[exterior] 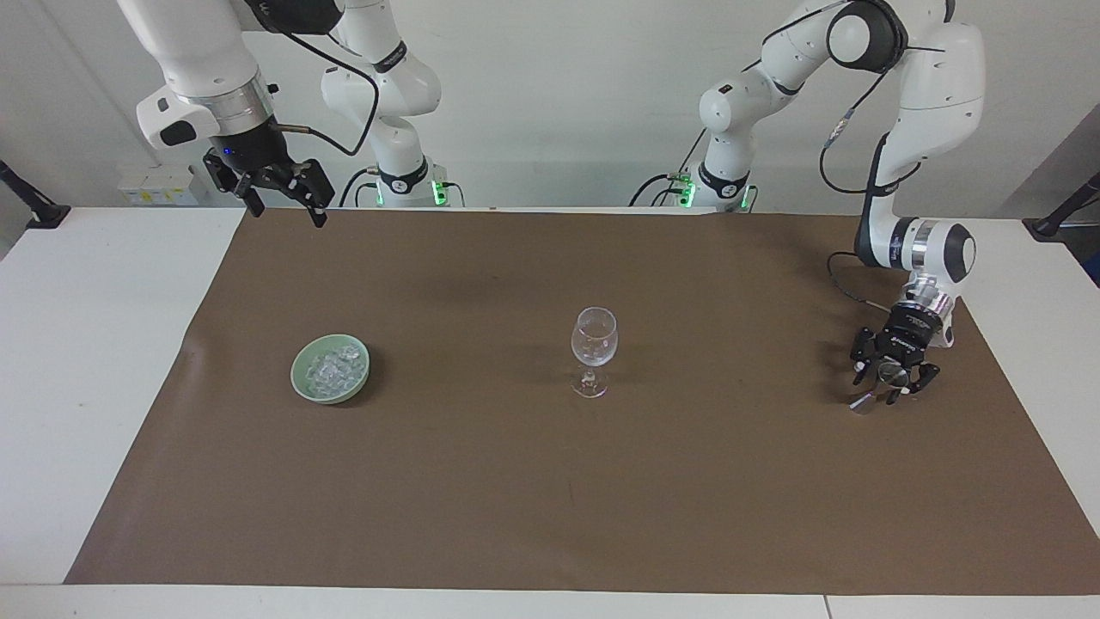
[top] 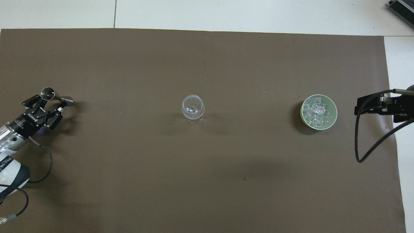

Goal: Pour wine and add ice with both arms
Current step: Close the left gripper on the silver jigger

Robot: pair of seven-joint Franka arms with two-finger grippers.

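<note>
Clear ice (exterior: 331,371) in green bowl (exterior: 302,381), right arm's end. Stemmed glass (exterior: 594,342) mid-surface. Left end effector (exterior: 889,380) around metal jigger (top: 54,95), grip unclear. Right end effector (exterior: 284,205) raised, spread wide, empty.

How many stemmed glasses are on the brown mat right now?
1. The stemmed glass stands upright mid-mat, between the green bowl of ice and the metal jigger. None seem hidden.
</note>
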